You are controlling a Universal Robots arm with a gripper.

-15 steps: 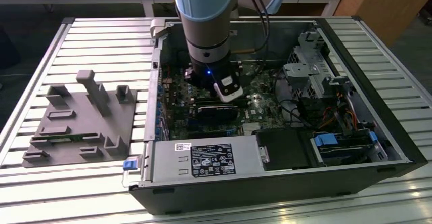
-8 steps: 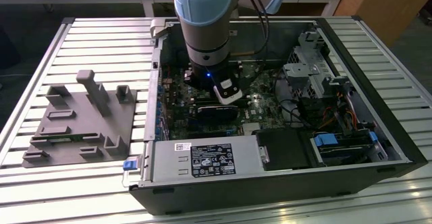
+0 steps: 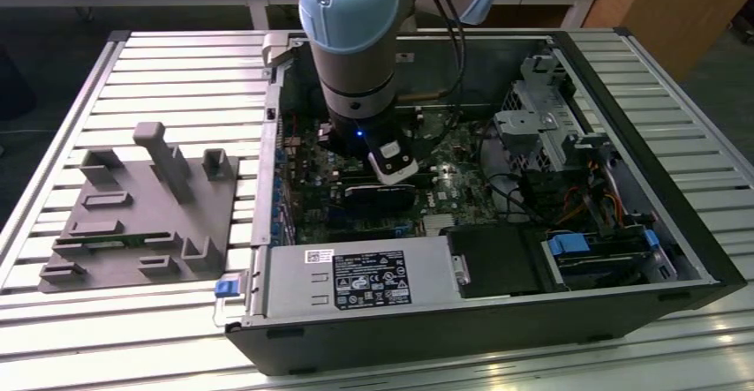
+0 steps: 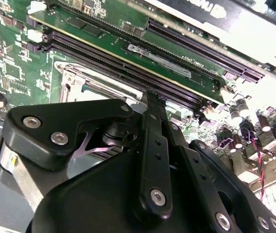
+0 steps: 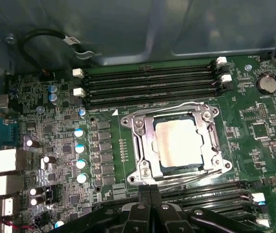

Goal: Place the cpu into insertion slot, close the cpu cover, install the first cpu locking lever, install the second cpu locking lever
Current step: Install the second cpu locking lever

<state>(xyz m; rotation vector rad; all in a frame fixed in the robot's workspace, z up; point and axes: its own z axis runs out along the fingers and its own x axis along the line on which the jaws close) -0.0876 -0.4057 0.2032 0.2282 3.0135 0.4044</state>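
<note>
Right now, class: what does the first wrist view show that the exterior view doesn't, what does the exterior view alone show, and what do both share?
First wrist view alone: the cpu seated in the slot, the cover shut flat around it, and the end effector at the cover's edge.

Exterior view alone: the open case, the arm reaching down into it, and a grey fixture on the table.

Both: the green board.

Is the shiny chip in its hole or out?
In: the cpu lies flat inside the insertion slot, with the cpu cover framing it.
</note>
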